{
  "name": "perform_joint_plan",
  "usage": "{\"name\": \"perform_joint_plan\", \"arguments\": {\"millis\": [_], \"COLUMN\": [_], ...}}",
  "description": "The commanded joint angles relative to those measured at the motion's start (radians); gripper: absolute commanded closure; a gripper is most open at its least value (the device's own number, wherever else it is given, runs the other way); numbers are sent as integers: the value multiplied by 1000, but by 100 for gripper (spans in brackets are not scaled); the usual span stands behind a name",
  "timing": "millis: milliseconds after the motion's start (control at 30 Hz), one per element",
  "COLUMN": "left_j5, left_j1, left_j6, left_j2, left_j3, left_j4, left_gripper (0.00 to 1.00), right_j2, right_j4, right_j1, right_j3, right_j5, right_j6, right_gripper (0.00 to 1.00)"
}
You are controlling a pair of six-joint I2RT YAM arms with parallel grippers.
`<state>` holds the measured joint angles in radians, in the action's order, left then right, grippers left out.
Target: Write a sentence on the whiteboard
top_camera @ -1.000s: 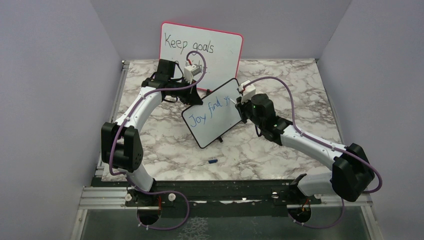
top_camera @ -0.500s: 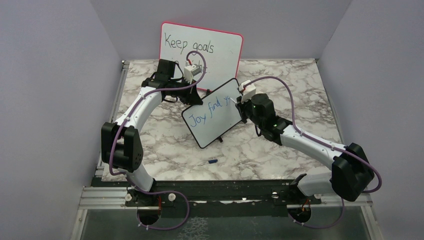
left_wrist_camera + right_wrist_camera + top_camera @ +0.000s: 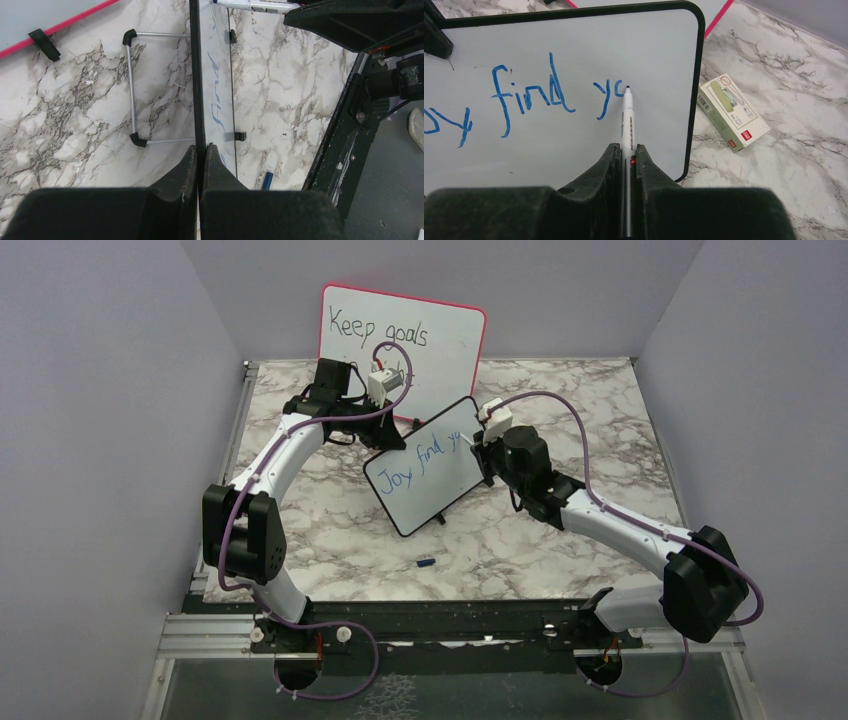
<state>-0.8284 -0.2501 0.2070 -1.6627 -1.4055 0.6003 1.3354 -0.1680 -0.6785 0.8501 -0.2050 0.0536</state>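
The small black-framed whiteboard [image 3: 425,480] stands tilted on its wire feet in the middle of the table. My left gripper [image 3: 200,148] is shut on its black frame edge [image 3: 195,75]. The sentence [image 3: 531,95] on it is in blue and reads "Joy find yc" [image 3: 425,458]. In my right gripper [image 3: 627,150], a white marker [image 3: 628,120] is held, the jaws shut on its barrel. Its tip rests on the board at the last, half-drawn letter. From above, the right gripper [image 3: 480,447] sits at the board's upper right corner.
A larger pink-framed whiteboard [image 3: 400,340] reading "Keep goals" leans on the back wall behind the left arm. A blue marker cap [image 3: 425,562] lies on the marble in front of the small board. A small green and white box [image 3: 732,111] lies right of the board.
My right wrist has hardly moved at the board's upper right corner. The left arm and the board have not moved.
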Motion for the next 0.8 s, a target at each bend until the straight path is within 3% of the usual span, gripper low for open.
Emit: {"name": "perform_joint_plan", "arguments": {"millis": [0,767], "left_j5": [55,58], "left_j1": [-20,-20], "left_j6": [55,52], "left_j2": [-32,-30], "left_j3": [36,36], "left_j4": [57,57], "left_gripper": [100,100], "right_j2": [12,14], "right_j4": [-30,18], "right_j1": [2,2], "right_j3": [44,51], "right_j5": [19,34], "right_j6": [14,20], "right_gripper": [100,100]}}
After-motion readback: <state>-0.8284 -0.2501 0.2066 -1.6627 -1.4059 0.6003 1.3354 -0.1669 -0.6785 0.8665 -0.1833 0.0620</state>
